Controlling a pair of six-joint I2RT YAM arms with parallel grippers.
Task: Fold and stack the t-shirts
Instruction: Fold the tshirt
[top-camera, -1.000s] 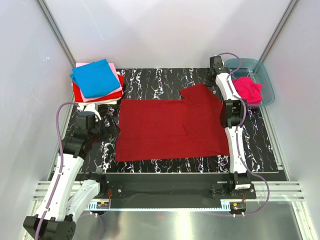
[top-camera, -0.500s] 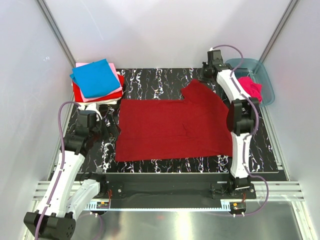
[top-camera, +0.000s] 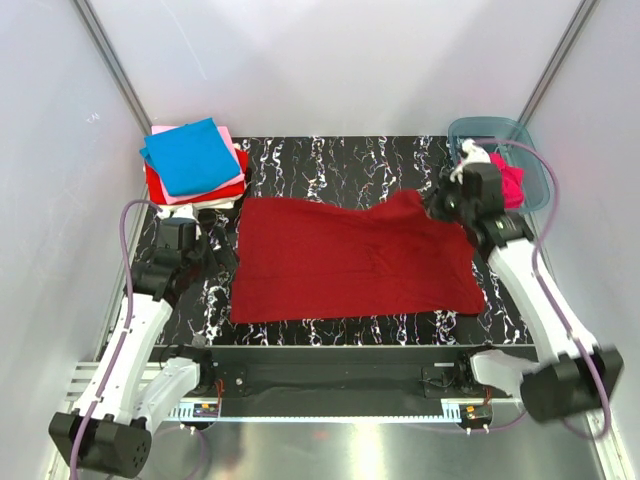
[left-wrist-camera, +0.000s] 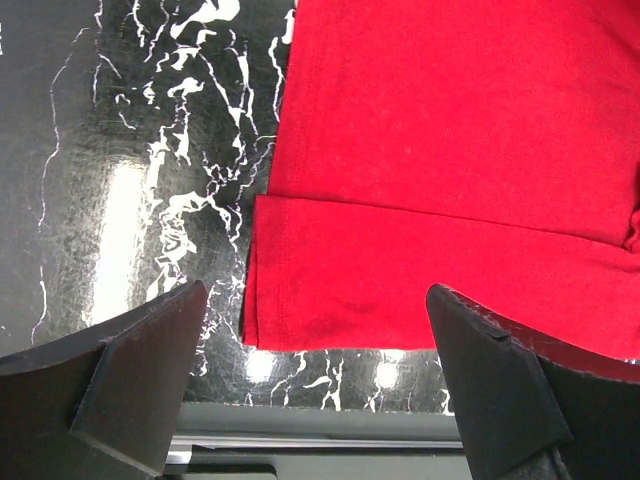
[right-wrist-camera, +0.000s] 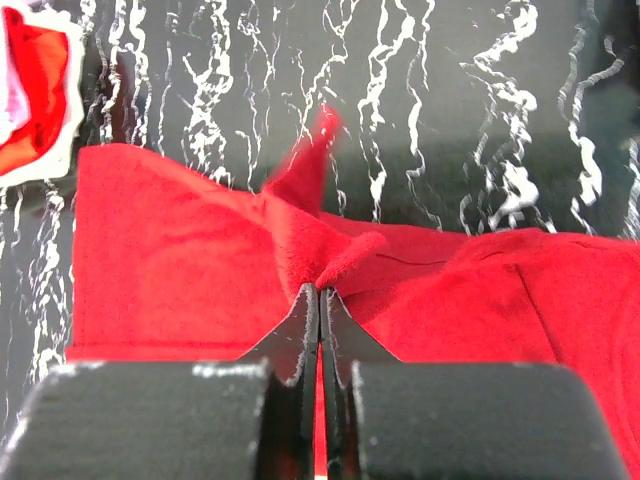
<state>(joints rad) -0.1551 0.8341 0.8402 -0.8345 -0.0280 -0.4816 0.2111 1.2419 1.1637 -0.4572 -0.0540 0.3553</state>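
**Step in hand: later fold of the dark red t-shirt**

1. Location of the work. The dark red t-shirt (top-camera: 350, 260) lies spread across the middle of the counter (top-camera: 330, 160), mostly flat. Its corner at 2 o'clock is gathered up and not lying flat.

2. Right tool (right-wrist-camera: 320, 292). The jaws are closed on a pinch of the dark red cloth at that 2 o'clock corner. In the right wrist view the fabric rises in a peak from the pinch point. This corner is probably the sleeve, but the bunching hides its outline.

3. Left tool (left-wrist-camera: 315, 300). The jaws stand wide apart and hold nothing. The tool hovers at the shirt's 9 o'clock edge. The left wrist view shows a hemmed corner of the shirt beneath the gap between the jaws.

4. Other items. A stack (top-camera: 195, 165) of folded shirts sits at 10 o'clock with a bright blue shirt (top-camera: 190, 155) on top. A hot pink shirt (top-camera: 508, 185) lies crumpled in the tub (top-camera: 535, 170) at 2 o'clock, not yet folded.

5. Judgement of step. The task appears to be at a later fold of this shirt, with the gripped corner to be brought inward over the body.

6. Next move calls for:
   - carrying the pinched corner toward 6 o'clock and laying it flat on the body before release;
   - closing the left tool on the shirt's back left corner, so that both sides fold evenly.
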